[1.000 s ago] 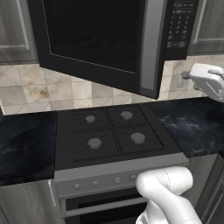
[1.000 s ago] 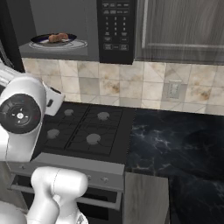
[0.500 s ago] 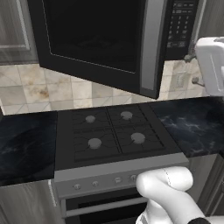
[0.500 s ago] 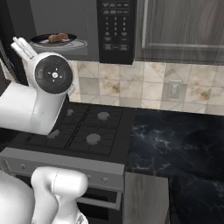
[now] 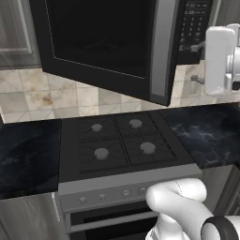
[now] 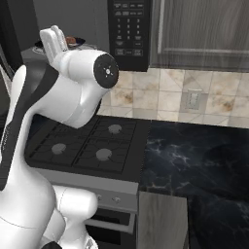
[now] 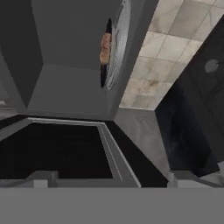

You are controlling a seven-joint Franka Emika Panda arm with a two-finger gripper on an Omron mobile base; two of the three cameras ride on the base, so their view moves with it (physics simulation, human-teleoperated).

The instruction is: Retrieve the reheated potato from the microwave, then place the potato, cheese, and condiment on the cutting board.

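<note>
Microwave (image 5: 122, 42), black and mounted above the stove, hangs with its door swung wide open; the dark glass door fills much of the left base view and the keypad (image 6: 127, 26) sits on the right of its front. Below it the black stove (image 5: 117, 147) shows four burners, with dark marbled counter (image 6: 194, 155) to either side and pale tiled wall (image 6: 160, 99) behind. A grey wooden cabinet (image 6: 204, 34) stands just right of the microwave.

The white arm reaches up toward the open cavity. Seen from the hand, the view is rolled on its side: the grey inside of the microwave lies ahead, and a dark-rimmed round plate (image 7: 114, 46) rests on its floor. On that plate lies the potato (image 7: 105, 48), a small tan-brown lump, also glimpsed behind the arm from the right base view (image 6: 71, 40).

The gripper (image 7: 107, 178) has its two fingertips (image 7: 43, 178) spread wide apart with nothing between them, apart from the plate and potato, at the mouth of the cavity.
</note>
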